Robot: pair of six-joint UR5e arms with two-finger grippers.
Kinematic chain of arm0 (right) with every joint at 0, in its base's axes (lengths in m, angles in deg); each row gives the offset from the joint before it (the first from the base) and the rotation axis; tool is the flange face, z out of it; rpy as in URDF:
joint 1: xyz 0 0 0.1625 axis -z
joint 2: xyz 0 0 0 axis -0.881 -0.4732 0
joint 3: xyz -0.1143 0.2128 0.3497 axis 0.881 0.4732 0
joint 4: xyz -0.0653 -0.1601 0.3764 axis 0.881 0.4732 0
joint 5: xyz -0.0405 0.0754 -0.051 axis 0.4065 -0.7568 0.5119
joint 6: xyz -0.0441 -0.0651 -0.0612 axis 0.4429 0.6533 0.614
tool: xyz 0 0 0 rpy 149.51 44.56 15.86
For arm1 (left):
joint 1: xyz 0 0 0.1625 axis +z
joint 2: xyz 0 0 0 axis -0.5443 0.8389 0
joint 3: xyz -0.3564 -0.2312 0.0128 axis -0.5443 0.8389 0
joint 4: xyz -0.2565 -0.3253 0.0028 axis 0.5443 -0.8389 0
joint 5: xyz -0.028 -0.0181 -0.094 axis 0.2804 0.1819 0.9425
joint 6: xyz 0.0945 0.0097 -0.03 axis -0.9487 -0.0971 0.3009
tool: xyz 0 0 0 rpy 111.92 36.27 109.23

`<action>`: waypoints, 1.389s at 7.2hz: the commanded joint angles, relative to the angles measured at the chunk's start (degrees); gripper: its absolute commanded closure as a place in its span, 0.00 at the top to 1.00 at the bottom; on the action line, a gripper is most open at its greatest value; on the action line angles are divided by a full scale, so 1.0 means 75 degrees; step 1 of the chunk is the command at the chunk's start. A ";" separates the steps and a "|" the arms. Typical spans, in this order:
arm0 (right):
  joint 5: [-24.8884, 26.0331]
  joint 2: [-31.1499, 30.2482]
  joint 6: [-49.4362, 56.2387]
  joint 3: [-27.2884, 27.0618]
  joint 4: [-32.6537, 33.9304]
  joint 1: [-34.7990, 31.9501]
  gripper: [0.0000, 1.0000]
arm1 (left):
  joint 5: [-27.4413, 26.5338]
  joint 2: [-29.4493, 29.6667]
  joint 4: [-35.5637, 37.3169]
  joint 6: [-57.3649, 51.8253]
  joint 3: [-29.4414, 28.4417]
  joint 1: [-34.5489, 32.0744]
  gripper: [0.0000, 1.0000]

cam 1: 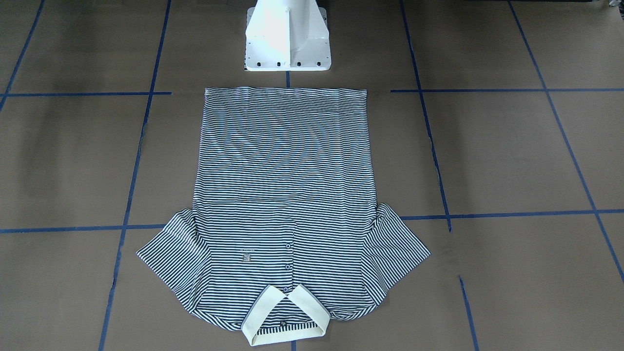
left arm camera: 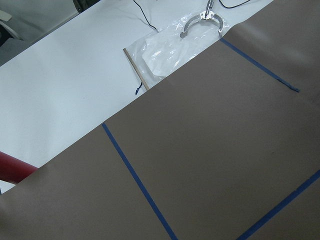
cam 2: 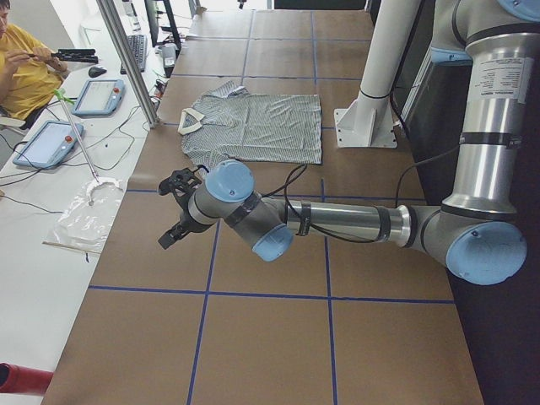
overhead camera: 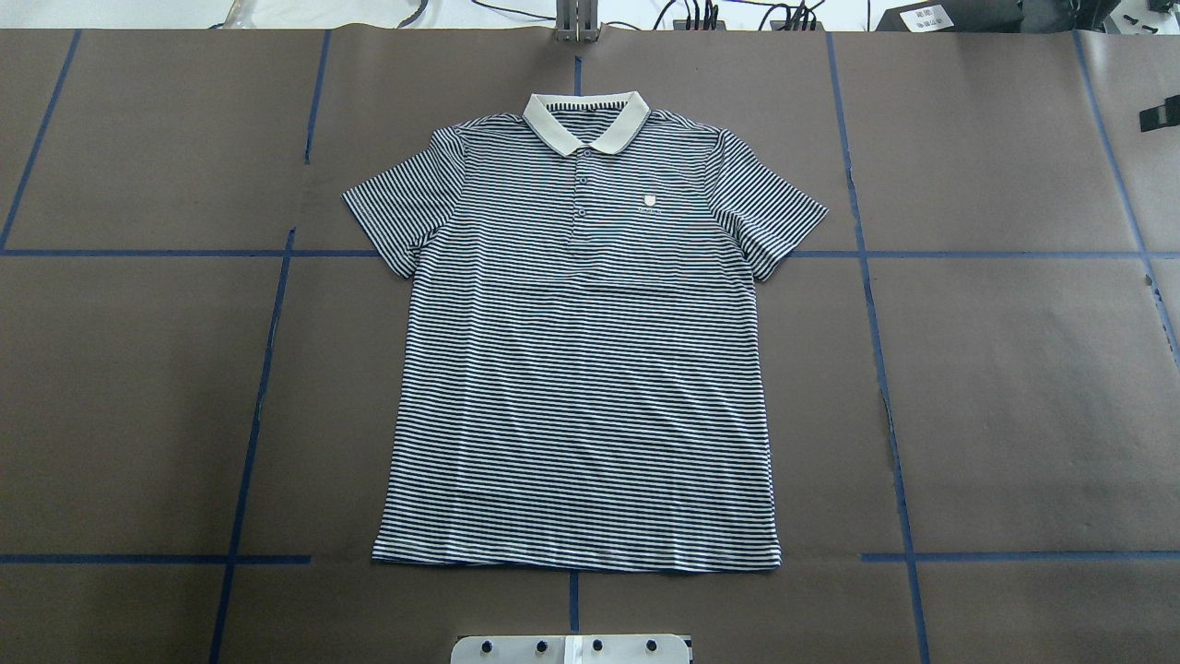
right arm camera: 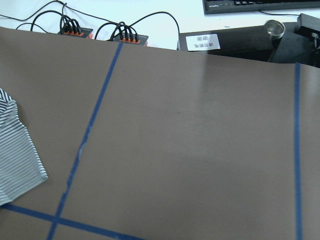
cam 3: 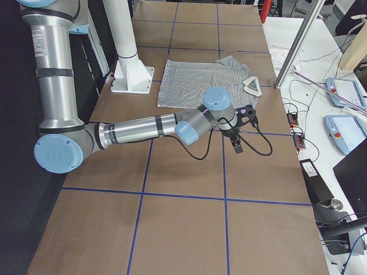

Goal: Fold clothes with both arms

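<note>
Overhead exterior view: the short-sleeved polo shirt with thin navy-and-white stripes (overhead camera: 581, 369) lies flat and face up in the middle of the brown paper-covered table (overhead camera: 1014, 387), unfolded, both sleeves spread outward. Its cream collar (overhead camera: 586, 120) points away from the robot, the hem runs just in front of the white pedestal base (cam 1: 287, 39), and a small chest patch (overhead camera: 650, 199) sits beside the buttoned placket (overhead camera: 583, 212). Blue tape lines (overhead camera: 258, 415) mark the paper into rectangles, some passing under the cloth. Only the tip of the right gripper reaches into this view. From the side views, the silver-grey left arm (cam 2: 337, 221) stretches low over bare paper to the shirt's left, its black left gripper (cam 2: 171, 211) apart from the fabric; whether those fingers are spread or pressed together I cannot tell. The right arm (cam 3: 143, 129) mirrors it on the other side, and the right gripper (cam 3: 243, 129) is likewise unreadable. The right wrist camera catches only a striped sleeve edge (right arm camera: 17, 150). The left wrist camera shows a clear plastic bag (left arm camera: 170, 47) on the white bench beyond the paper.
</note>
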 commanded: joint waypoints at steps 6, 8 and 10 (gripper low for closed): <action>0.3103 0.2311 -0.3045 0.1910 -0.0105 0.3439 0.47 | 0.0016 -0.0083 -0.0268 -0.0018 0.0005 0.0011 1.00; 0.3200 0.2359 -0.3033 0.2135 -0.0105 0.3617 0.47 | 0.0016 -0.0083 -0.0268 -0.0018 -0.0007 0.0000 1.00; 0.3223 0.2370 -0.3033 0.2346 -0.0128 0.3734 0.47 | 0.0016 -0.0083 -0.0268 -0.0018 -0.0007 0.0012 1.00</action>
